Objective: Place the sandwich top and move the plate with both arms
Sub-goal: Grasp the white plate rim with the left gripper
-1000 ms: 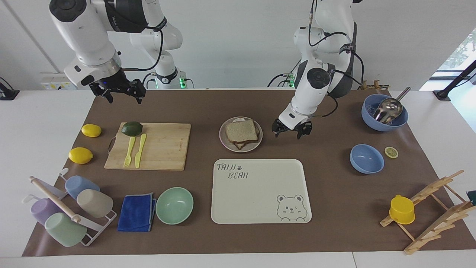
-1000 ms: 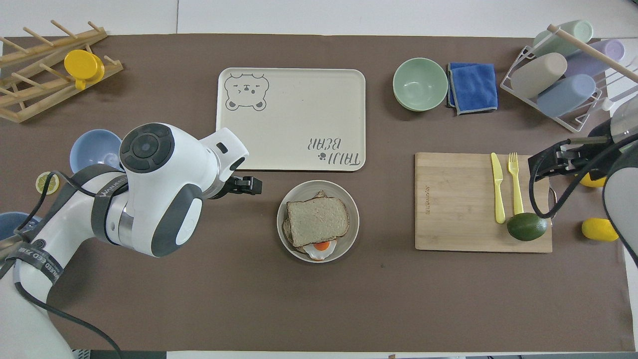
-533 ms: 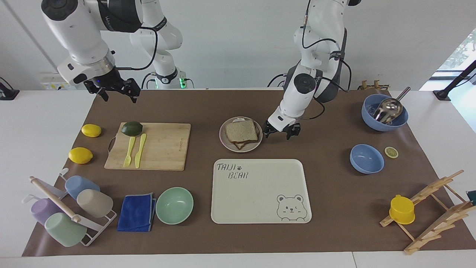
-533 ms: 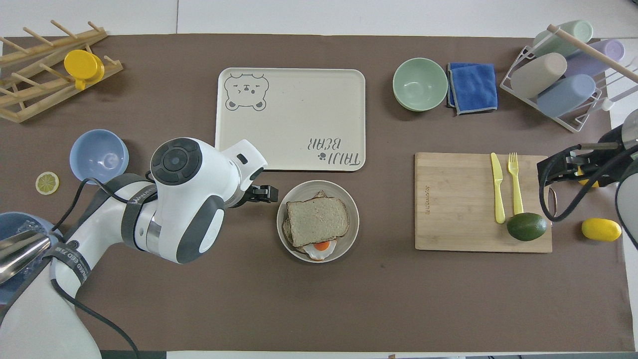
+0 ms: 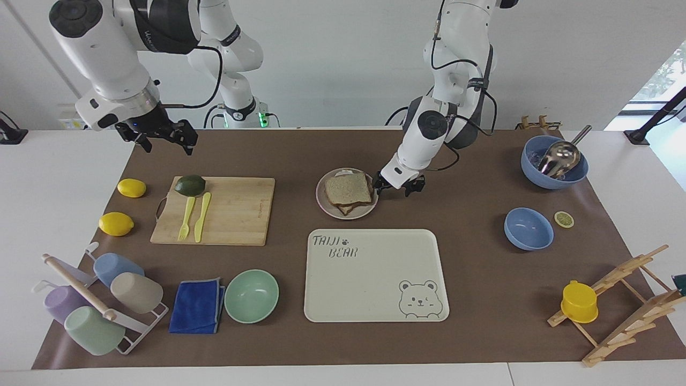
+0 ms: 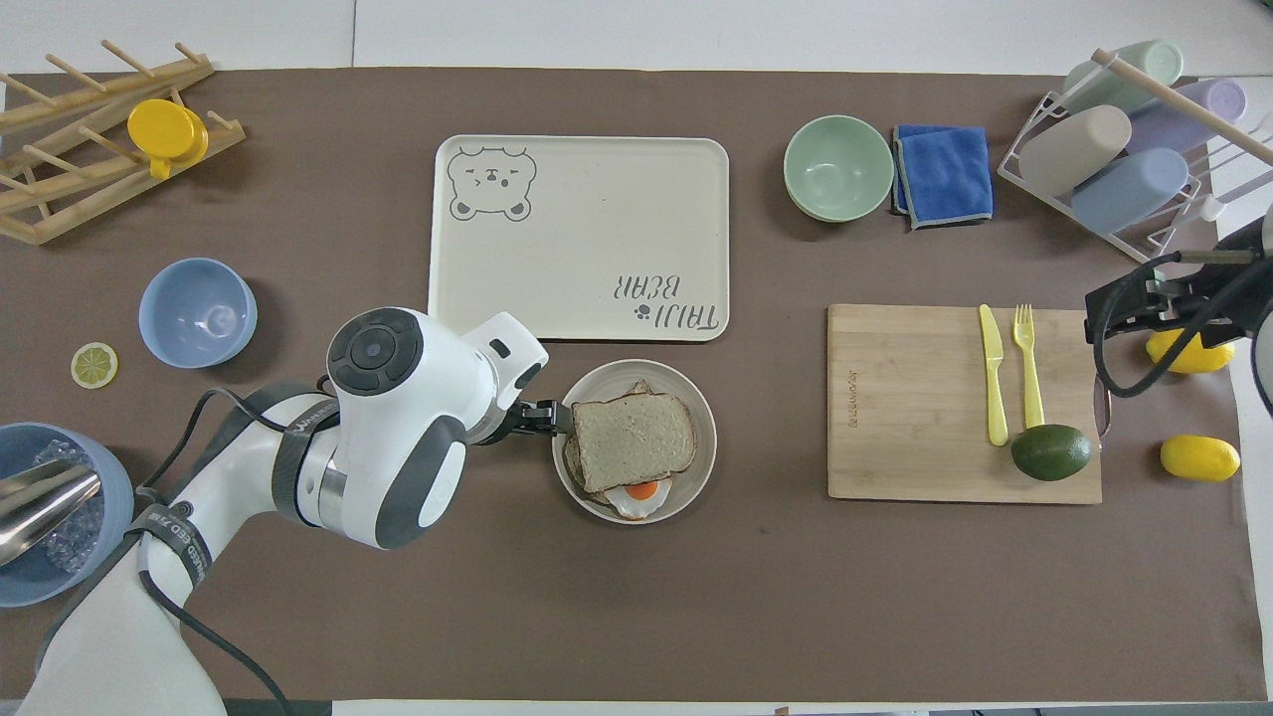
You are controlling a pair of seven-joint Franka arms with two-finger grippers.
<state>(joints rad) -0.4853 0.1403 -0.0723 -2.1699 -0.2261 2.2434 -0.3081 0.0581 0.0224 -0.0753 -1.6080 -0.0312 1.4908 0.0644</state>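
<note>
The left gripper (image 5: 395,186), jaws spread, sits low at the rim of the round beige plate (image 5: 328,208), mid-frame in the facing view. On the plate the sandwich top (image 5: 348,189), a square, grainy brown slice, caps a fried egg (image 6: 641,493). Just below in that view lies a cream rounded-rectangle tray (image 5: 375,279) printed "TAIJI BEAR" with a bear face. The right gripper (image 5: 161,136), jaws spread, hangs at upper left above a wooden cutting board (image 5: 236,212).

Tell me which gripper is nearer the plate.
Left. The left gripper sits at the plate's rim, toward the left arm's end; the right gripper hangs raised above the table's edge near the cutting board.
</note>
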